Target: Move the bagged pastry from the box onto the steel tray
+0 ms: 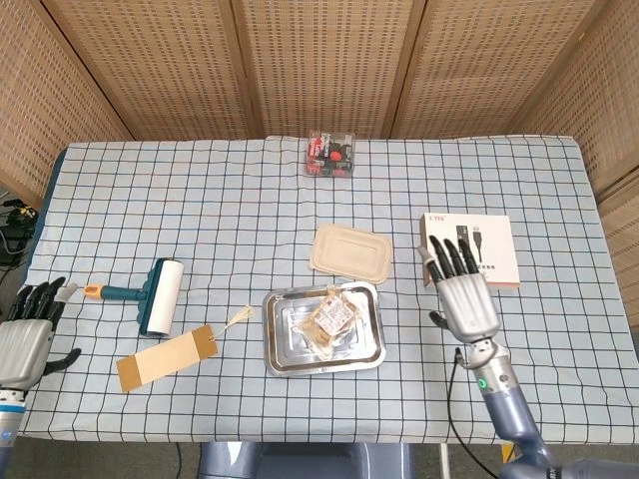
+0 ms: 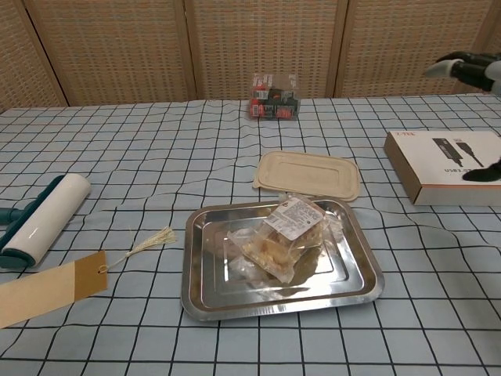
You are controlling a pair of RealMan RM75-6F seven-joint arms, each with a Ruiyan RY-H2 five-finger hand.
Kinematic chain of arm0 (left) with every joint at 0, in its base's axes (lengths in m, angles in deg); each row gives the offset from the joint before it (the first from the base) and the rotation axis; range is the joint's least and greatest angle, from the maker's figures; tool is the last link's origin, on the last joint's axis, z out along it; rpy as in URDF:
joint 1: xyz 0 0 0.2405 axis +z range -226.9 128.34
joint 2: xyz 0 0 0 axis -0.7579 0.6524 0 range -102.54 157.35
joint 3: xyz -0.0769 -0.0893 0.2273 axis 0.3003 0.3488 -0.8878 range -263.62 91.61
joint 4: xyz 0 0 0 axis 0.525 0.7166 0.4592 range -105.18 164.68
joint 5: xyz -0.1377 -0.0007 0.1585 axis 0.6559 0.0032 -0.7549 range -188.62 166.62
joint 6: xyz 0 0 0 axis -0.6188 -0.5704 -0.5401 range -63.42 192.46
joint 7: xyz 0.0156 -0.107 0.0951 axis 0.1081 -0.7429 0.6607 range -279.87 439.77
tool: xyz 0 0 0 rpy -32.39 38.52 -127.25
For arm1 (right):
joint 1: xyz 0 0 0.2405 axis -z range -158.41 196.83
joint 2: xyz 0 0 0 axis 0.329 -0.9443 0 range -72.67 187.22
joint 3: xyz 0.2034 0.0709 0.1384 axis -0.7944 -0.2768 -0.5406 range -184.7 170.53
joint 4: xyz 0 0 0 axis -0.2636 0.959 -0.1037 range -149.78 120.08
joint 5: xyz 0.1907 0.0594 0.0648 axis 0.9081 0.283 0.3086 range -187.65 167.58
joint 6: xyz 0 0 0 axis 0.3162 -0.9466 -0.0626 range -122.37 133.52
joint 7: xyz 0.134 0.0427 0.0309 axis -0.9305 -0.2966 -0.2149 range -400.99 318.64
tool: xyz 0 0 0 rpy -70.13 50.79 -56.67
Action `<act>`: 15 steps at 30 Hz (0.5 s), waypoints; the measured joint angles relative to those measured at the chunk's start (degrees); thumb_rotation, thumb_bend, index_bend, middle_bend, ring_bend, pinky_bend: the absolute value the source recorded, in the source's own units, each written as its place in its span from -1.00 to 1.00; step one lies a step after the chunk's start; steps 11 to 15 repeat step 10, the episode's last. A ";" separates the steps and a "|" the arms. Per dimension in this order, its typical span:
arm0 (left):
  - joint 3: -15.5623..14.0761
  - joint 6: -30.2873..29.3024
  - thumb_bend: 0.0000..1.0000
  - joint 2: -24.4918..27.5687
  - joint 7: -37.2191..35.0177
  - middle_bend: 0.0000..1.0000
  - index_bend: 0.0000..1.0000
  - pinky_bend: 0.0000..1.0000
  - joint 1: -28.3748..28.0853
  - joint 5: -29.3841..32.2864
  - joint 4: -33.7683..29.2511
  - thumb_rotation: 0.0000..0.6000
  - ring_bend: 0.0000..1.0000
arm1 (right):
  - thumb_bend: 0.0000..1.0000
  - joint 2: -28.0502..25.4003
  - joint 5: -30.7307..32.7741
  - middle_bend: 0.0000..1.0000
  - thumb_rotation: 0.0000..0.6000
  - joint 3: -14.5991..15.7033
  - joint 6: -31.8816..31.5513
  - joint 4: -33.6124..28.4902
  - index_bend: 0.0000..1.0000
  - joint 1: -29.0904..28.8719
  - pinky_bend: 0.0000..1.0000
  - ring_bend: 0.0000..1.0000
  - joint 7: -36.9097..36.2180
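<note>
The bagged pastry (image 1: pixel 329 319) (image 2: pixel 283 237) lies in the steel tray (image 1: pixel 283 354) (image 2: pixel 205 291), a clear bag with a printed label on top. Just behind the tray sits the tan box (image 1: pixel 349 249) (image 2: pixel 307 172), flat and lidded. My right hand (image 1: pixel 461 292) hovers to the right of the tray, fingers spread and holding nothing; the chest view catches only its fingertips (image 2: pixel 468 69) at the right edge. My left hand (image 1: pixel 25 329) stays at the far left table edge, fingers apart, holding nothing.
A lint roller (image 1: pixel 155 295) (image 2: pixel 39 219) and a brown paper tag (image 1: pixel 168 356) (image 2: pixel 47 288) lie left of the tray. A white cable box (image 1: pixel 467 249) (image 2: pixel 448 166) sits at the right, a clear case of small items (image 1: pixel 330 155) (image 2: pixel 274 96) at the back.
</note>
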 measured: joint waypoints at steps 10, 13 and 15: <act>-0.09 -0.69 -0.60 -1.18 0.49 -1.00 -1.00 -1.00 0.15 -0.62 1.04 1.00 -1.00 | -0.75 -2.26 -6.11 -1.00 1.00 4.70 -6.41 12.01 -0.96 11.71 -1.00 -1.00 -15.97; -0.09 -0.69 -0.60 -1.18 0.49 -1.00 -1.00 -1.00 0.15 -0.62 1.04 1.00 -1.00 | -0.75 -2.26 -6.11 -1.00 1.00 4.70 -6.41 12.01 -0.96 11.71 -1.00 -1.00 -15.97; -0.09 -0.69 -0.60 -1.18 0.49 -1.00 -1.00 -1.00 0.15 -0.62 1.04 1.00 -1.00 | -0.75 -2.26 -6.11 -1.00 1.00 4.70 -6.41 12.01 -0.96 11.71 -1.00 -1.00 -15.97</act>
